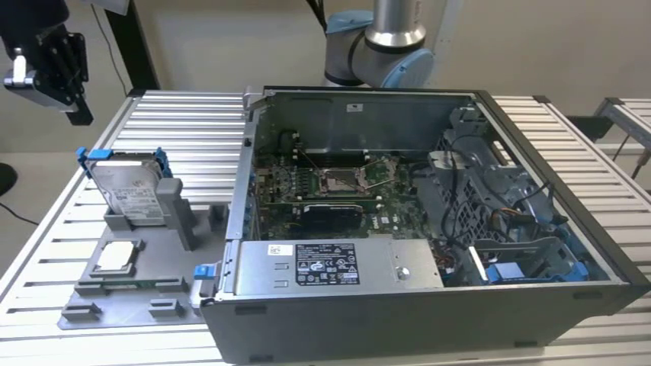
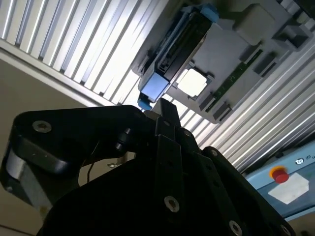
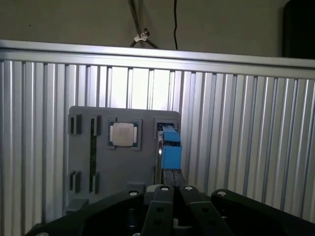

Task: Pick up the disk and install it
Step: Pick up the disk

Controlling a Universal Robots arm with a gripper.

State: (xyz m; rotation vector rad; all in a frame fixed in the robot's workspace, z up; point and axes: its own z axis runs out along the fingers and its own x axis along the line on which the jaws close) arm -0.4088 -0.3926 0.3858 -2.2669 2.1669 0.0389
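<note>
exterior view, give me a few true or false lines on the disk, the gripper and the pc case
1. The disk stands on edge in the grey holder on the table. True.
2. The gripper is holding the disk. False: it hangs in the air above the disk, apart from it.
3. A small square chip lies on the same holder, beside the disk. True.
4. The computer case is closed. False: its side is open and the motherboard shows.
</note>
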